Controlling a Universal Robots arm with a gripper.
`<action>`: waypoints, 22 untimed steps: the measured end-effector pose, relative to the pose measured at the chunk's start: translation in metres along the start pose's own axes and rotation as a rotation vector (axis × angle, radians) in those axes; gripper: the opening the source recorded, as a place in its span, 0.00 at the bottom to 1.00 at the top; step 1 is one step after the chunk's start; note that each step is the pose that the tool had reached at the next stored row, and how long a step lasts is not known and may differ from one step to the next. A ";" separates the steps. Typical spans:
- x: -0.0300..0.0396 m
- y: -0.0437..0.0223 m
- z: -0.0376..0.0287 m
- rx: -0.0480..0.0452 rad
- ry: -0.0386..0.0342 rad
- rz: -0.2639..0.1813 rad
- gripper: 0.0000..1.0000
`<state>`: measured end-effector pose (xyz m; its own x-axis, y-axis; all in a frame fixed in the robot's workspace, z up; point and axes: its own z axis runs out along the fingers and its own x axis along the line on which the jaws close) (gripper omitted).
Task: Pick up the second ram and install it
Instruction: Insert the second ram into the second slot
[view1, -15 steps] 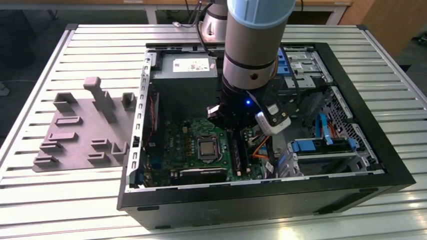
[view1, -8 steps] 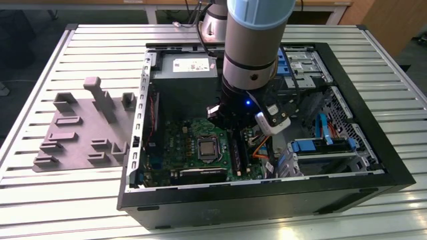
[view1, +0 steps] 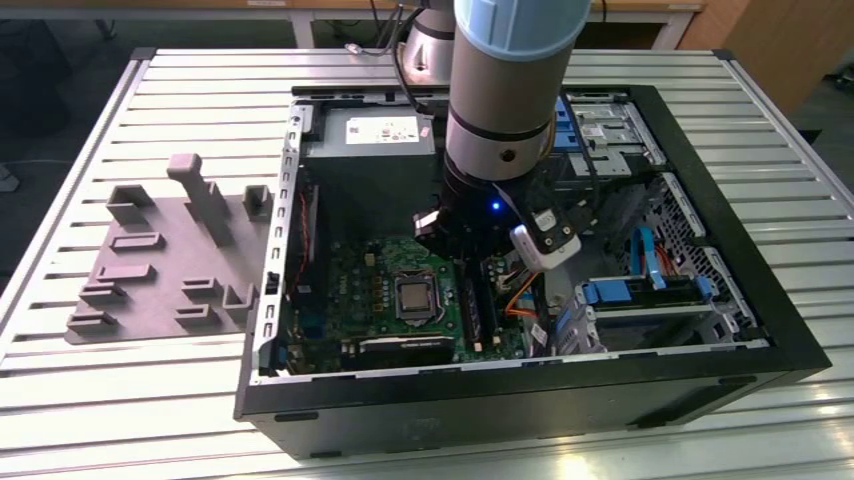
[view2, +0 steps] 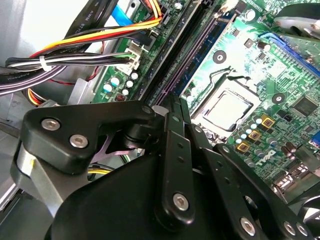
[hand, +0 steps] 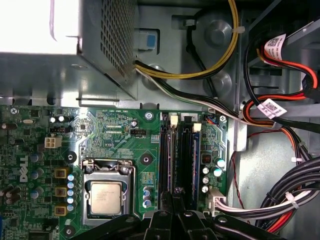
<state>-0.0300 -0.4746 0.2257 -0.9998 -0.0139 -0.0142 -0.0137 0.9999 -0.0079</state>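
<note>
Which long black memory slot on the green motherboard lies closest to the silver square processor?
The outermost long black slot, directly beside the silver square processor's socket in the first wrist view; the others lie beyond it, toward the cables.

The second ram (hand: 186, 160) shows edge-on as a long, narrow dark strip standing upright among the long memory slots of the motherboard, just beside the processor socket. It runs parallel to the slots, with one end passing under the gripper (hand: 177, 196). In the exterior view it is a thin dark line (view1: 471, 300) inside the open case. Whether it is fully seated cannot be told.
</note>
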 end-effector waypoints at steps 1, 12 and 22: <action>0.0000 0.0000 0.0000 0.0000 0.0000 0.000 0.11; 0.0000 -0.0005 0.0000 0.0000 0.0000 0.000 0.11; 0.0000 -0.0011 0.0000 0.0000 0.0000 0.000 0.11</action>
<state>-0.0300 -0.4757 0.2257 -0.9998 -0.0139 -0.0142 -0.0138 0.9999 -0.0078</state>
